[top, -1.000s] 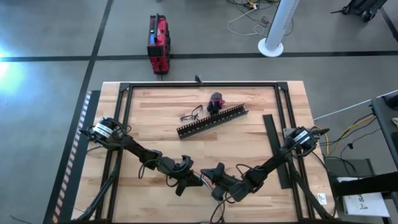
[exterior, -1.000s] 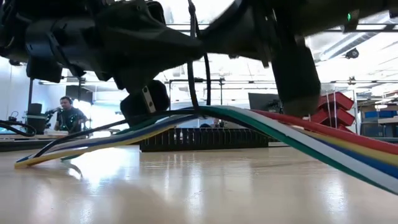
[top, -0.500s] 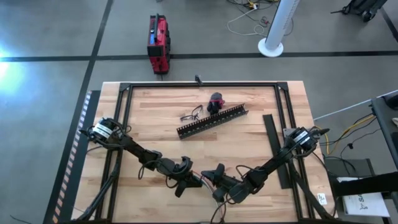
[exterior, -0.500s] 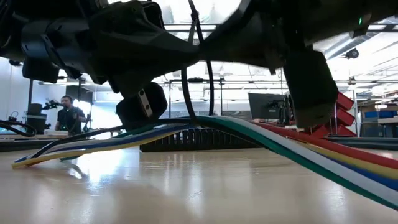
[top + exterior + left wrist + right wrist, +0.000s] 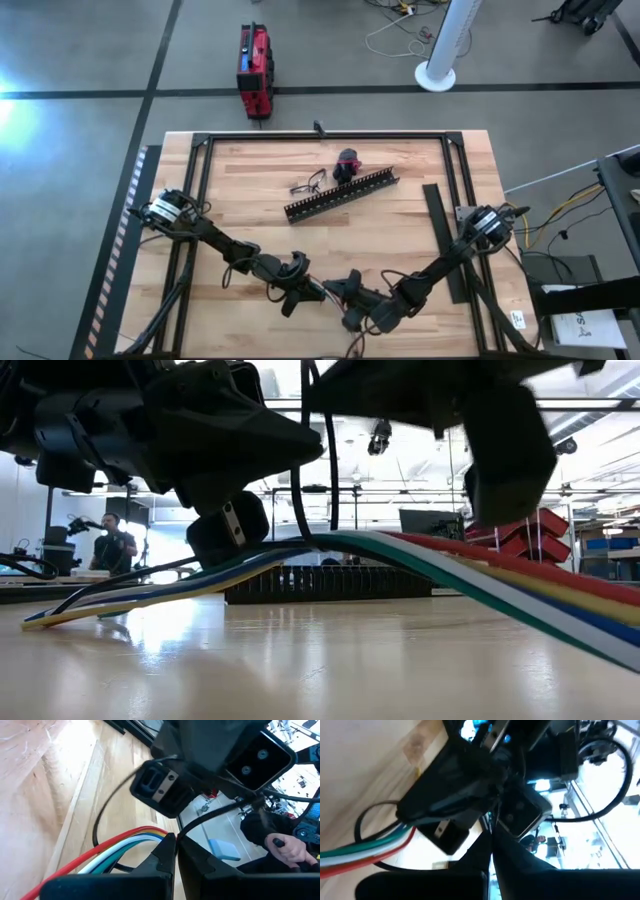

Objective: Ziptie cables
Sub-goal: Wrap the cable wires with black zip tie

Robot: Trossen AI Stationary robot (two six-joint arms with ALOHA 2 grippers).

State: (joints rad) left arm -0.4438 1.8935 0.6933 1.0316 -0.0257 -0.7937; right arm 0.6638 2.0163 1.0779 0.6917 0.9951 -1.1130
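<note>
Your cables (image 5: 420, 555) are light, limp and slick; they arch up off the worktop (image 5: 300, 660) between the two sets of fingers and sag away either side. The left gripper (image 5: 176, 845) has its fingers pinched together at the bundle's crest; the right gripper (image 5: 490, 832) is likewise closed, apparently on the thin black ziptie (image 5: 298, 480) looping above. Take hold near the crest, where the strands lie together. The slotted duct (image 5: 340, 195) lies well beyond the fingers, not in your way.

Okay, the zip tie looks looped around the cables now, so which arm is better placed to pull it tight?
Probably the right. Its end effector sits shut on the ziptie, which loops around the cables. The left end effector sits close beside, shut at the bundle, suited to steadying it.
</note>
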